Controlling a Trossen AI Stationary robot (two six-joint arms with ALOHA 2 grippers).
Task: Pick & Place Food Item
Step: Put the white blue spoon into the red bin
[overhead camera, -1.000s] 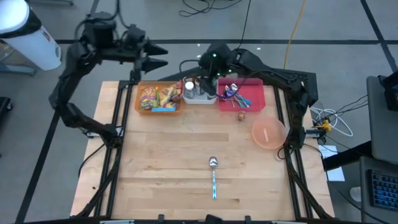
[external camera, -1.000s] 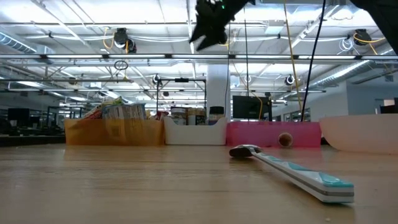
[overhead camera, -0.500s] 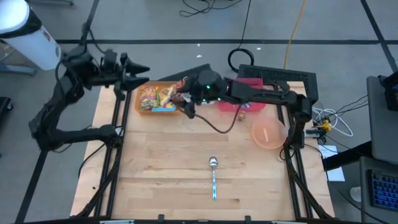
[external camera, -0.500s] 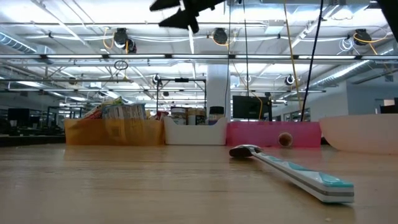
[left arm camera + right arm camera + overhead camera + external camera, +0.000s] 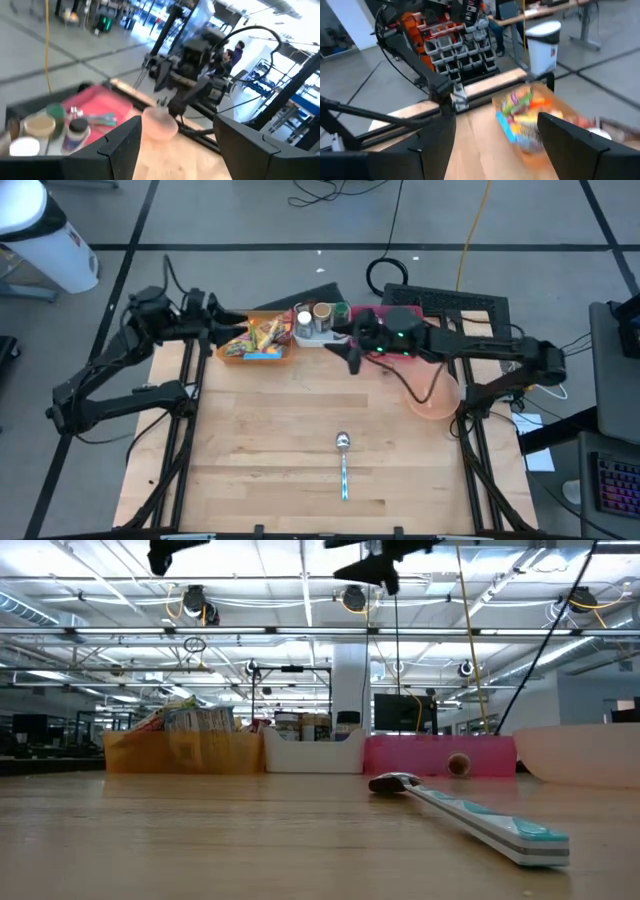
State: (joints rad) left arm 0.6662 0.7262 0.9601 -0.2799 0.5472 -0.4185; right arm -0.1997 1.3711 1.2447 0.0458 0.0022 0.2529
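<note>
wooden table mid bare; spoon near front edge.

Two dark jointed arms, matte black links, black cables looped alongside. Right arm: green indicator light near wrist. Left arm: thin tubular segments. Fingers wedge-shaped, black.

No readable text, labels or numbers, snack wrappers printed (lettering too blurred to read)
</note>
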